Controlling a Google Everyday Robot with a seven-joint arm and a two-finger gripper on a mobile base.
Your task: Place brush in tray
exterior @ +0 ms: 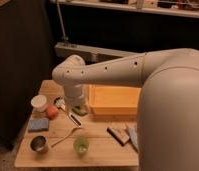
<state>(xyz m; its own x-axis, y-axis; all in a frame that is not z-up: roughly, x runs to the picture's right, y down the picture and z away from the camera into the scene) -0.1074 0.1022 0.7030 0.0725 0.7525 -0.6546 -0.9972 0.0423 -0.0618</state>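
Wooden table (100,152), read left to right. At the left end you have a white cup (39,103), a blue sponge (38,124), a metal cup (39,144) and an orange ball (52,112); none of these is yours to move. Brush (74,120): a slim straight stick, pale at the upper-left end and dark at the lower-right, lying flat and slantwise on the table left of the tray. Expect it to be light, stiff and apt to roll or skid. Take it near mid-length, jaws across the shaft, pressed close to the wood. Gripper (79,108): pointed down, jaws apart and holding nothing. It hangs above and slightly right of the brush, though you cannot quite tell from here whether the tips touch it. Spoon (66,137) and green cup (81,145): nearer the front edge, apart from the brush. Tray (113,111): orange-yellow bin, just right of the gripper.
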